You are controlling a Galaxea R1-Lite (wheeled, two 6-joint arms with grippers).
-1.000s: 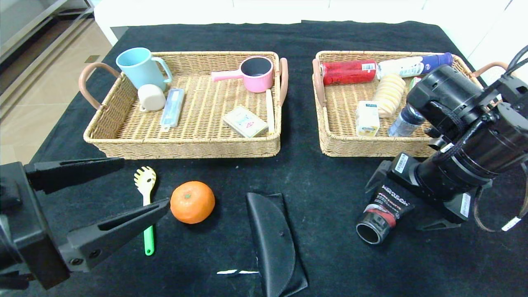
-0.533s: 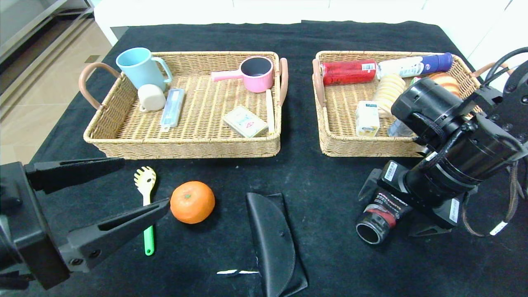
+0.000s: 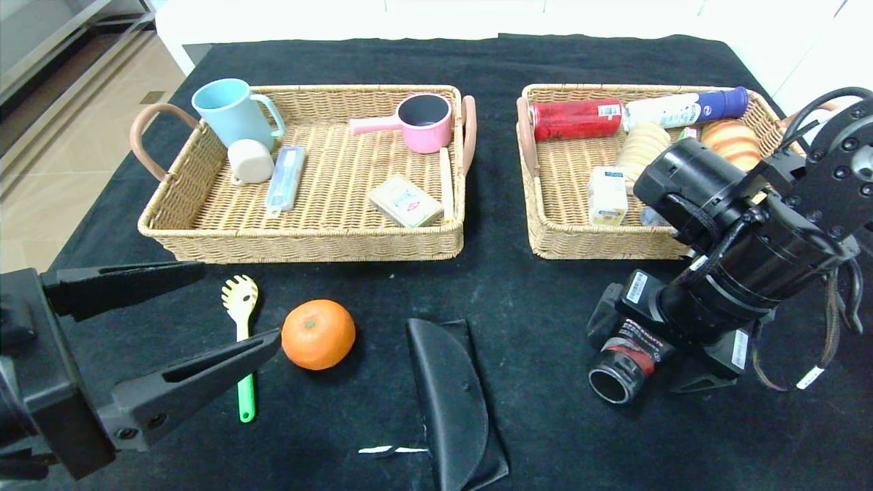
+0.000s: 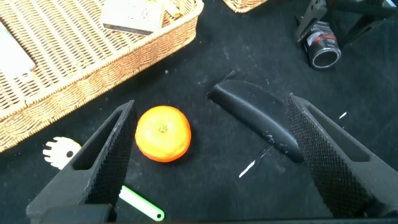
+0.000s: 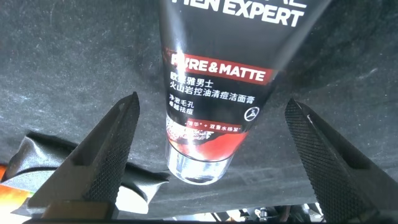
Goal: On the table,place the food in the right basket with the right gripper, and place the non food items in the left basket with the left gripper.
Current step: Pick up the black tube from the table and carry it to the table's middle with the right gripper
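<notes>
On the black table [image 3: 532, 300] lie an orange [image 3: 318, 334], a pasta fork [image 3: 240, 307] with a yellow head, a black half-round case [image 3: 450, 402] and a black tube [image 3: 631, 354] with a red band. My right gripper [image 3: 640, 353] is open and straddles the tube [image 5: 214, 81] without touching it. My left gripper [image 3: 242, 302] hangs open at the near left, above the fork. Between its fingers the left wrist view shows the orange [image 4: 163, 133] and the case [image 4: 258, 118]. A white juice carton [image 3: 607, 196] stands in the right basket [image 3: 586, 247]. The left basket [image 3: 307, 243] is at the back left.
The left basket holds a blue mug [image 3: 232, 109], a cream cup, a pink pot [image 3: 423, 123], a flat case and a card box. In the right basket are a red can [image 3: 576, 119], a white-blue bottle and bread rolls. A white tear [image 3: 392, 449] marks the cloth near the front.
The right arm has shifted slightly, staying over the tube and uncovering a bread roll in the right basket. The left arm has not moved.
</notes>
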